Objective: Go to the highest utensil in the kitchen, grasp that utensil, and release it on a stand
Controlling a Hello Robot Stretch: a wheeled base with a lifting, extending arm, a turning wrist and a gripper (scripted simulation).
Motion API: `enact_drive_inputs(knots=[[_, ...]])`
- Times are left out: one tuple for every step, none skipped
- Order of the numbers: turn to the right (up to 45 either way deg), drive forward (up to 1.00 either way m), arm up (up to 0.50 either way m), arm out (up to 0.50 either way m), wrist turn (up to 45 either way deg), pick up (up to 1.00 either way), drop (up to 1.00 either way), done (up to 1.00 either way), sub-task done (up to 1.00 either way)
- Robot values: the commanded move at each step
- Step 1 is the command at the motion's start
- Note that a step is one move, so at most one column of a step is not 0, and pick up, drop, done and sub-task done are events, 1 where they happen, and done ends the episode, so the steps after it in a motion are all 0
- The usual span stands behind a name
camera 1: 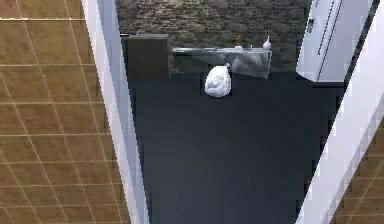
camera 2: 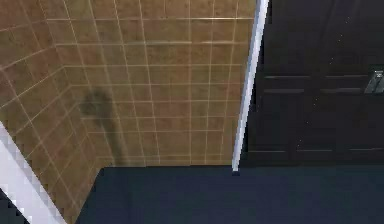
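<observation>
Doorway view: I log white crumpled lump (camera 1: 218,82) on dark floor (camera 1: 230,150) before grey counter (camera 1: 245,64), white fridge (camera 1: 335,40) to its right. Pincer state: I cannot tell.

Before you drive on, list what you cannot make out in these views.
Forward view: small things on the grey counter, too small to name as utensils.
Forward view: white lump on the dark floor, too vague to identify.
Forward view: tall white appliance, cut by the top edge and the door frame.
Arm side view: grey fitting on the dark door, cut by the right edge.
</observation>
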Motion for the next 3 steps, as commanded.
enact_drive_inputs(knots=[[0.0,0.45,0.00,0.00,0.0,0.00,0.00,0.00,0.00],[0.0,0.60,0.00,0.00,0.0,0.00,0.00,0.00,0.00],[-33.0,0.00,0.00,0.00,0.0,0.00,0.00,0.00,0.00]])
